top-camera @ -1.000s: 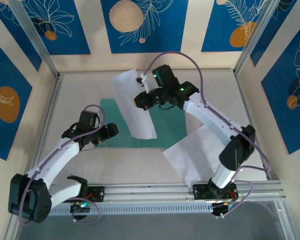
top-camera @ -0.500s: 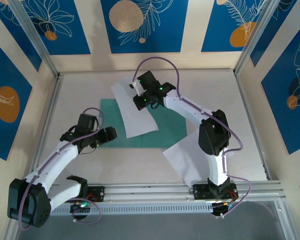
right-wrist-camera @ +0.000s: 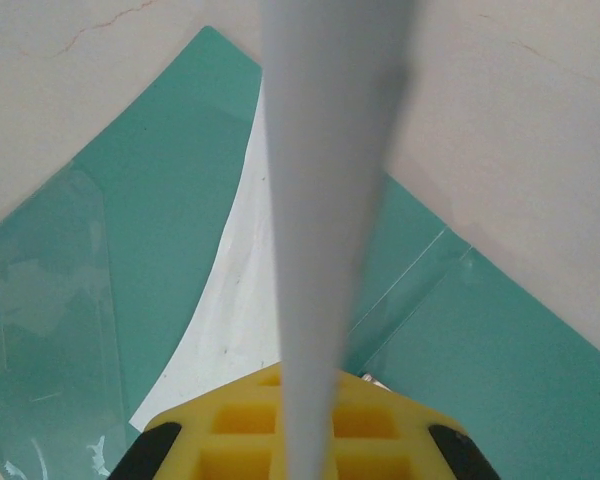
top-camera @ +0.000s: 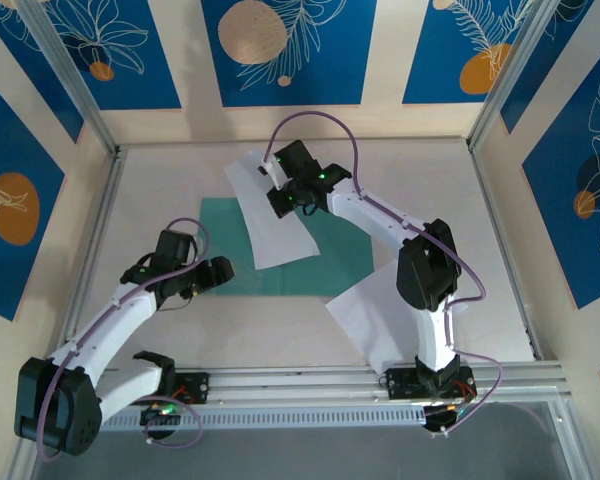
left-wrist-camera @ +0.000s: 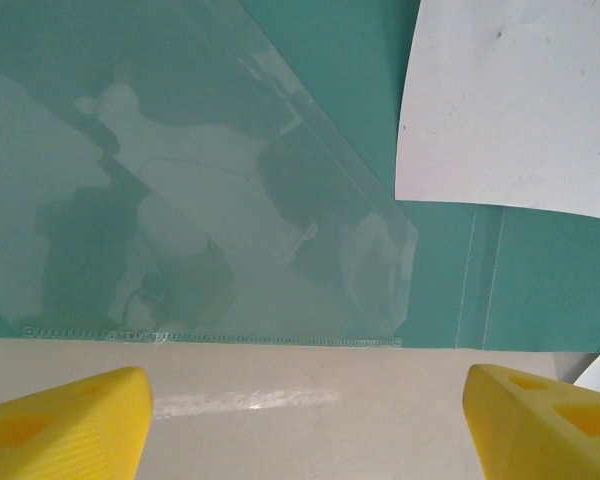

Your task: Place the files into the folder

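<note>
The teal-green folder [top-camera: 335, 255] lies open in the middle of the table. One white file [top-camera: 270, 235] curves down onto the folder's left leaf, pinched at its upper part by my shut right gripper [top-camera: 282, 195]. In the right wrist view this file [right-wrist-camera: 325, 180] rises edge-on from the right gripper [right-wrist-camera: 305, 440] over the folder [right-wrist-camera: 150, 210]. A second file [top-camera: 385, 310] lies flat near the right arm's base. My left gripper [top-camera: 218, 270] hovers open at the folder's near left edge. Its yellow fingertips [left-wrist-camera: 70, 420] frame bare table before the folder [left-wrist-camera: 180, 190], and the held file [left-wrist-camera: 520, 100] shows at top right.
A clear plastic pocket [left-wrist-camera: 230, 250] covers the folder's left leaf. Patterned walls and metal frame rails [top-camera: 100, 250] enclose the table on three sides. The rail with both arm bases [top-camera: 310, 385] runs along the near edge. Bare table lies at far right [top-camera: 450, 200].
My right arm has lowered the file over the folder's left leaf. The left arm has barely moved.
</note>
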